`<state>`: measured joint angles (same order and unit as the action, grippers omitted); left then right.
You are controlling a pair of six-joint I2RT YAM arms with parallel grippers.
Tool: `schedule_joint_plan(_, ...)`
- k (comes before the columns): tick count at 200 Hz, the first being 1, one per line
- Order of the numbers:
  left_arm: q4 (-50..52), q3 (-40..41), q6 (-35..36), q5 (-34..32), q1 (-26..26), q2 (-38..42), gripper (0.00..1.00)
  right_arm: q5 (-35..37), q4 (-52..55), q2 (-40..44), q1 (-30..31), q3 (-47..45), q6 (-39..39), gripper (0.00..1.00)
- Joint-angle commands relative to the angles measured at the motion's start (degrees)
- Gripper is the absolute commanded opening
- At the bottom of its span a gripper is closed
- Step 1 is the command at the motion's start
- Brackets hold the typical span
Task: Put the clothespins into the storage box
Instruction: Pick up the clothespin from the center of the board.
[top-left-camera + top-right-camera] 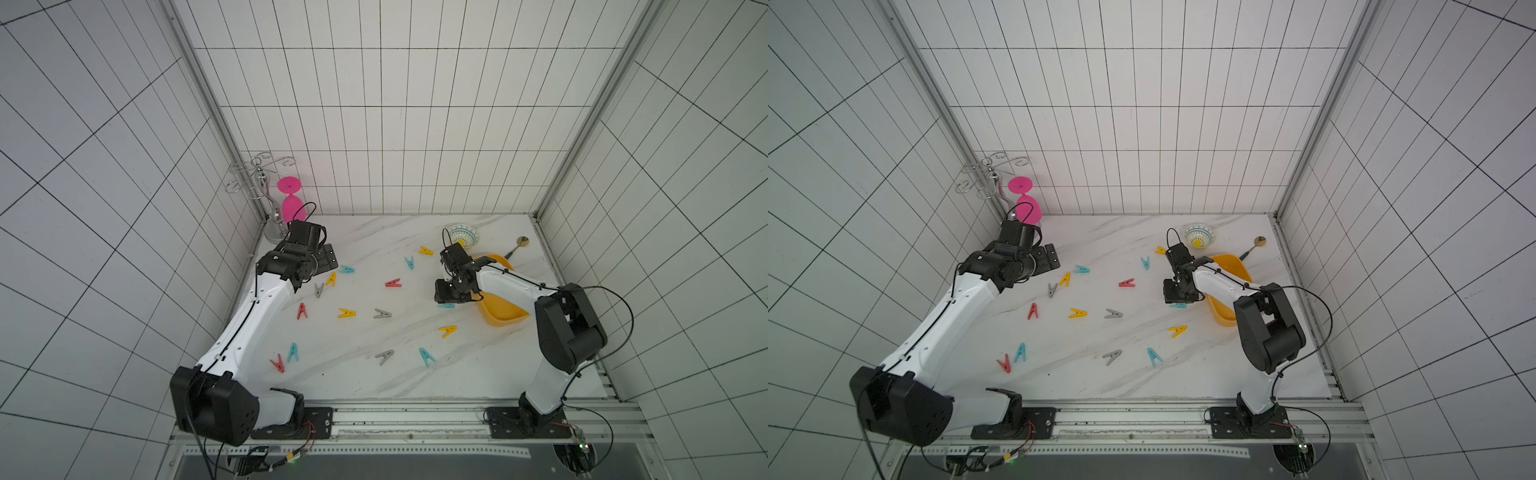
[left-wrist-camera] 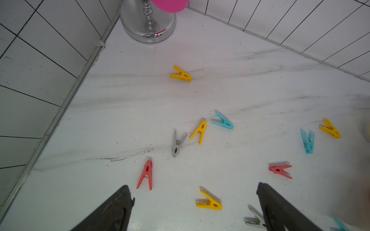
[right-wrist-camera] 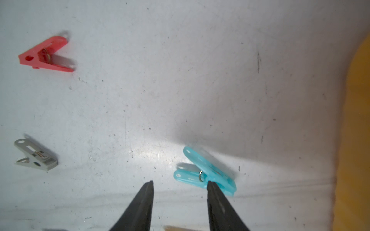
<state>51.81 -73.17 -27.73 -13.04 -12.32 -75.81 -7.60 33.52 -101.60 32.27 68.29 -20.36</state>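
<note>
1. Clothespins (image 1: 347,313) are judged to be light, stiff, smooth plastic clips, sprung on a wire pivot. Because they lie flat on the marble tabletop (image 1: 415,382), little height is offered to pinch, and a skid or flick is to be expected.
2. Hold is best taken across the solid body close to the spring. A squeeze on the splayed legs would probably open the clip and let it slip.
3. Fifteen are counted in a top view: five teal, four yellow, three red and three grey. A fifth yellow clothespin (image 2: 180,74), hidden there beneath the left arm (image 1: 249,320), is shown by the left wrist view, well apart from the storage box (image 1: 500,313).
4. All of them are scattered outside the storage box. None is seen in its visible part, though much of it is covered by the right arm (image 1: 511,282).
5. One storage box, one patterned bowl (image 1: 463,235), one spoon (image 1: 517,245), one pink goblet (image 1: 293,205) and one chrome stand (image 1: 274,230) are counted.
6. The right gripper (image 3: 180,183) is parted about halfway, with nothing between its fingers. One fingertip overlaps a teal clothespin (image 3: 208,174) just beside the storage box; contact cannot be told.
7. The left gripper (image 2: 194,186) is spread wide and empty, poised over clothespins well apart from the storage box.
</note>
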Motion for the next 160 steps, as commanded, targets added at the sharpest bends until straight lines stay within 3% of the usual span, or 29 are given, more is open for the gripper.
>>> schedule_joint_plan(1, 0.41, -0.93, 0.22, -0.42, -0.25, 1.19, 0.99, -1.11, 2.31, -0.03, -3.04, -0.09, 2.94, 0.49)
schedule_joint_plan(119, 0.48, -0.36, 0.15, -0.94, -0.51, 1.86, 0.99, -9.34, -1.09, -4.26, -3.24, -0.23, 4.54, 0.50)
schedule_joint_plan(160, 0.43, -0.44, -0.14, -0.72, -0.51, 2.24, 0.98, -9.76, -1.76, -1.50, -1.94, -3.37, 3.60, 0.50)
